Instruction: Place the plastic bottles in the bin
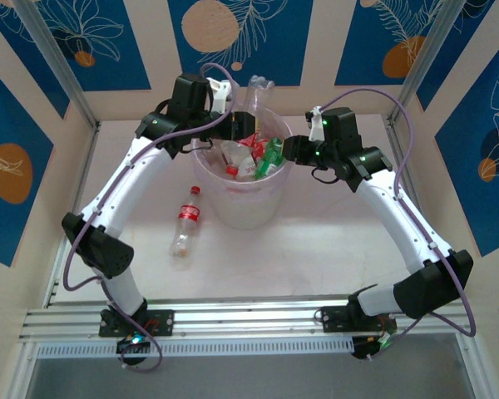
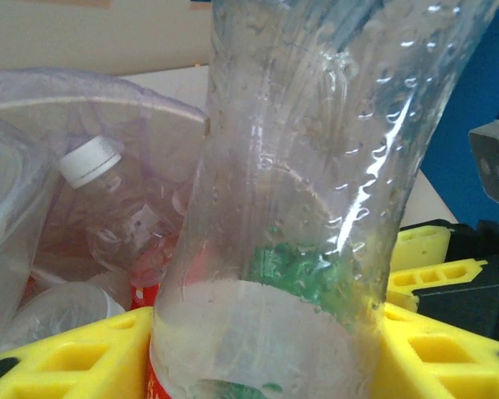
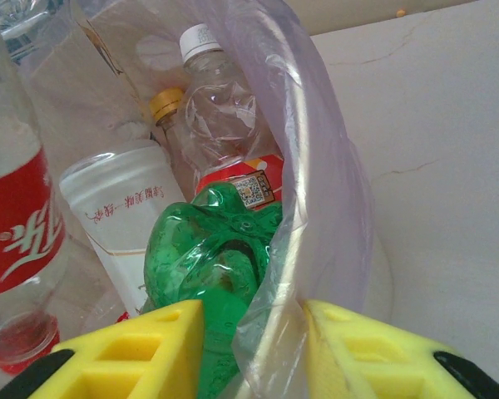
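Both clamped, L hand on clear bottle, R hand on green bottle

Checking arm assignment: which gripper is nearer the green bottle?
Right. The right gripper flanks the green bottle at the bin rim; the left gripper, across the bin, holds a clear bottle.

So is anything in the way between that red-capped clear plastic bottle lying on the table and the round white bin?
Nothing visible: bare table lies between the red-capped clear plastic bottle and the round translucent white bin, whose piled bottles reach its rim.
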